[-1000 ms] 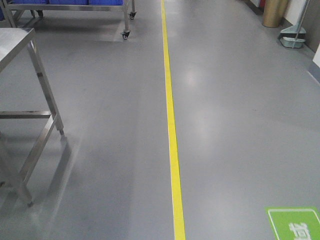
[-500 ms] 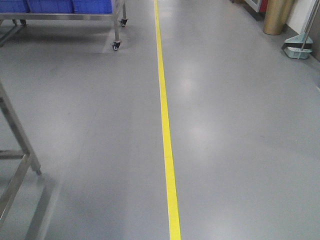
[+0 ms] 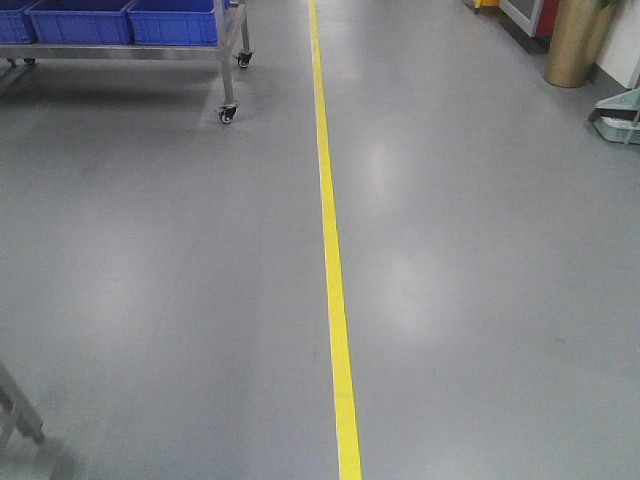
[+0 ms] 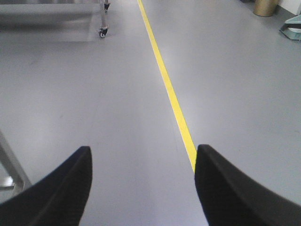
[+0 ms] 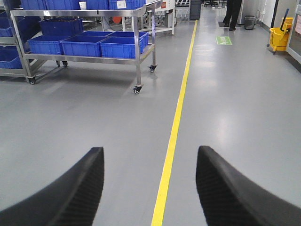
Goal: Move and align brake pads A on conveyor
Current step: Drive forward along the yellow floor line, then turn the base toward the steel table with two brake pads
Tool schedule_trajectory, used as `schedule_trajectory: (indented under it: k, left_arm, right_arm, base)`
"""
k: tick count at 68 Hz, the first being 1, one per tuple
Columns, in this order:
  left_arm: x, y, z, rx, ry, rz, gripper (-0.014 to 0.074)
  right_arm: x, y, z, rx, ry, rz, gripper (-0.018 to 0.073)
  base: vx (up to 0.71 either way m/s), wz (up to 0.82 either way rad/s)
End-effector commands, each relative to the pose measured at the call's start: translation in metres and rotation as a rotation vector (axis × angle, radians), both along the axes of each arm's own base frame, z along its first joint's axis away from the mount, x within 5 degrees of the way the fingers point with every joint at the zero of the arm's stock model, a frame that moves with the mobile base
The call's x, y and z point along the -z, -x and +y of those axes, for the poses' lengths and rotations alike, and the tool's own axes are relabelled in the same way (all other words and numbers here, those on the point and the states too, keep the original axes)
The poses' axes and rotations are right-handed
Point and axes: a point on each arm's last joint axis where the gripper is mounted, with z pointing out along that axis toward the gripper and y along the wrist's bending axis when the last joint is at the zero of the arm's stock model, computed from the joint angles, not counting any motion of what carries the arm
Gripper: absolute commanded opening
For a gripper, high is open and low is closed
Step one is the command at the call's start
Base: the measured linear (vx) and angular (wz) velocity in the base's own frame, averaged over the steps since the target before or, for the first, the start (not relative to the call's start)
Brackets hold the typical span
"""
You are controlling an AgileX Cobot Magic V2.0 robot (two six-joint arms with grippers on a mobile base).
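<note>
**Currently: both grippers open, pads and conveyor out of view**

None of the 3 views shows the brake pads A or the conveyor, so where they lie cannot be told. The left gripper (image 4: 143,149) hangs over the grey floor (image 4: 70,94), its 2 dark fingers (image 4: 66,188) spread wide apart with nothing between them. The right gripper (image 5: 150,150) is the same, with 2 black fingers well apart and holding nothing.

A yellow line (image 3: 330,250) runs along the floor from the near edge to the far edge. It meets the tip of 1 finger of the left gripper and passes between the right gripper's fingers.

At the floor's far left stands a steel trolley (image 3: 130,51) on castors (image 3: 228,114), carrying blue crates (image 3: 80,22). A steel leg (image 3: 15,410) shows at the near left corner. At the far right stand a gold-coloured cylinder (image 3: 575,45) and, near it, a pale green dustpan (image 3: 620,115).

Far off, the right wrist view also shows a yellow mop bucket (image 5: 278,37), a green floor mark (image 5: 224,40) and a person's legs (image 5: 233,14).
</note>
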Motion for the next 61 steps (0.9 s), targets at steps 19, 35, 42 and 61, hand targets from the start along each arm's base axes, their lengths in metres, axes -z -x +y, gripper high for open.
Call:
schedule_trajectory:
  k: [19,35,42,61]
  left_arm:
    - [-0.0141,-0.0024,-0.0003,0.0,0.015,-0.088,0.046]
    - [-0.0141,-0.0024,-0.0003,0.0,0.015,-0.088,0.046]
    - [-0.0142,-0.0024,-0.0003,0.0,0.015,-0.089,0.046]
    - [-0.0142,-0.0024,-0.0003,0.0,0.015,-0.089,0.046]
  right_arm:
    - [-0.0157,-0.0005,0.0002,-0.002,-0.015,-0.095,0.0411]
    - [-0.0157,-0.0005,0.0002,-0.002,-0.015,-0.095,0.0411]
    - [-0.0157,-0.0005,0.0002,-0.002,-0.015,-0.095,0.0411]
    - [-0.0157,-0.0005,0.0002,-0.002,-0.015,-0.095,0.0411]
  base:
    - [0.61,-0.01]
    - [0.55,-0.04]
    - [0.52,0.06]
    - [0.46,0.42]
